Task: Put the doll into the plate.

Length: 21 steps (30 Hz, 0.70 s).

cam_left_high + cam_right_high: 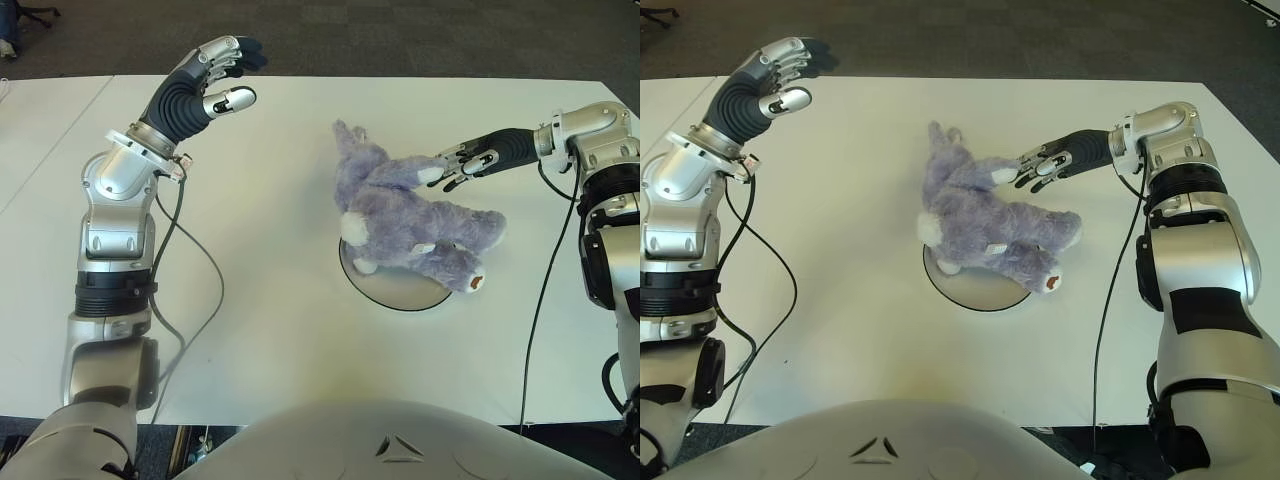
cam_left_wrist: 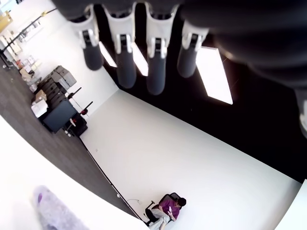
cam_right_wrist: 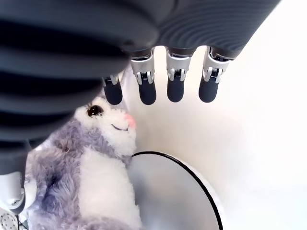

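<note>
Broadly, the white surface (image 1: 270, 340) carries the doll (image 1: 410, 215), sprawled over the plate (image 1: 395, 288). Right hand (image 1: 462, 163) hovers at its upper paw, fingers (image 3: 147, 93) extended, gripping nothing. Left hand (image 1: 215, 72) is raised, spread, empty. Placement looks nearly done; next, I judge, the right hand withdraws.

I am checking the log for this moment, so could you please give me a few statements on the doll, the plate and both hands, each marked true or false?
1. The doll lies partly over the plate. True.
2. The right hand is closed around the doll. False: its fingers are extended beside the doll, gripping nothing.
3. The left hand is raised near the table's far left, away from the doll. True.
4. The left hand holds the plate. False: it is open and holds nothing.
5. The doll is bright red. False: it is purple-grey with white parts.
</note>
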Available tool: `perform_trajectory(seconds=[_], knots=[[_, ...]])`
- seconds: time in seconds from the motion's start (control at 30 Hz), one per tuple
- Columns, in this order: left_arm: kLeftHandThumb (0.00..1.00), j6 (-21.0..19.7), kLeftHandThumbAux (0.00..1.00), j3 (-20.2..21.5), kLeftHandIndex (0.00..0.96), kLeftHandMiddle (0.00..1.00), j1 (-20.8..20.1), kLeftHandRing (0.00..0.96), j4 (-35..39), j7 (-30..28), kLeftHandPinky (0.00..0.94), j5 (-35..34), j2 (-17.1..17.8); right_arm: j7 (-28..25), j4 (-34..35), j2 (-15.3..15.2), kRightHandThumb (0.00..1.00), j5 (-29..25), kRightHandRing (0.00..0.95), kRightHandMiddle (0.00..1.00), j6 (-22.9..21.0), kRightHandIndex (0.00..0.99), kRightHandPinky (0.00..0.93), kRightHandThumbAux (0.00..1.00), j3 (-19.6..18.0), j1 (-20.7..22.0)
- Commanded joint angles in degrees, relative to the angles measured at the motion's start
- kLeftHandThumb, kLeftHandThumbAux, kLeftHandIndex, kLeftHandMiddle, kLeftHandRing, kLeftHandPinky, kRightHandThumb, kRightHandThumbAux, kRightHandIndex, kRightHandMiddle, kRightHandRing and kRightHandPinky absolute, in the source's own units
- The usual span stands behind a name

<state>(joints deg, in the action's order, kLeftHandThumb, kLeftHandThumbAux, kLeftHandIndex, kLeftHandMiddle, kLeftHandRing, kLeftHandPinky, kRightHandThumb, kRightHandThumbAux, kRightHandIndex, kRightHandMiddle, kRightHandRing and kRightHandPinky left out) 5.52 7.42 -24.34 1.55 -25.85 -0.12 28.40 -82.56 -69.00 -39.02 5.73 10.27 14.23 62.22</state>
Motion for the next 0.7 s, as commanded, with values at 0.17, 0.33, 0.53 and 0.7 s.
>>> perform_trajectory(seconds=[0.17, 0.33, 0.53, 0.7], knots=[[0.0, -1.07, 0.284, -1.25, 0.167, 0.231, -5.79, 0.198, -8.66, 1.1, 0.177, 1.65, 0.79, 2.23, -1.36, 0.32, 0.087, -0.02, 0.0, 0.0, -1.07, 0.0, 0.0, 0.564, -3.12, 0.73], [0.0, 2.26, 0.295, -2.56, 0.155, 0.215, -10.94, 0.188, -20.28, 4.47, 0.189, 3.97, -1.05, 5.27, -1.9, 1.61, 0.099, -2.46, 0.0, 0.0, -2.03, 0.0, 0.0, 0.603, -7.03, -0.35], [0.0, 9.28, 0.352, -3.69, 0.123, 0.192, -16.48, 0.171, -37.27, 10.3, 0.172, 4.89, -6.1, 18.07, -2.03, 7.92, 0.111, -5.87, 0.0, 0.0, -0.17, 0.0, 0.0, 0.644, -12.48, -5.04], [0.0, 10.6, 0.403, -3.19, 0.075, 0.137, -20.26, 0.12, -44.18, 14.44, 0.094, 3.17, -12.62, 37.15, -2.78, 14.86, 0.056, -9.54, 0.0, 0.0, 4.21, 0.0, 0.0, 0.675, -18.7, -10.44]])
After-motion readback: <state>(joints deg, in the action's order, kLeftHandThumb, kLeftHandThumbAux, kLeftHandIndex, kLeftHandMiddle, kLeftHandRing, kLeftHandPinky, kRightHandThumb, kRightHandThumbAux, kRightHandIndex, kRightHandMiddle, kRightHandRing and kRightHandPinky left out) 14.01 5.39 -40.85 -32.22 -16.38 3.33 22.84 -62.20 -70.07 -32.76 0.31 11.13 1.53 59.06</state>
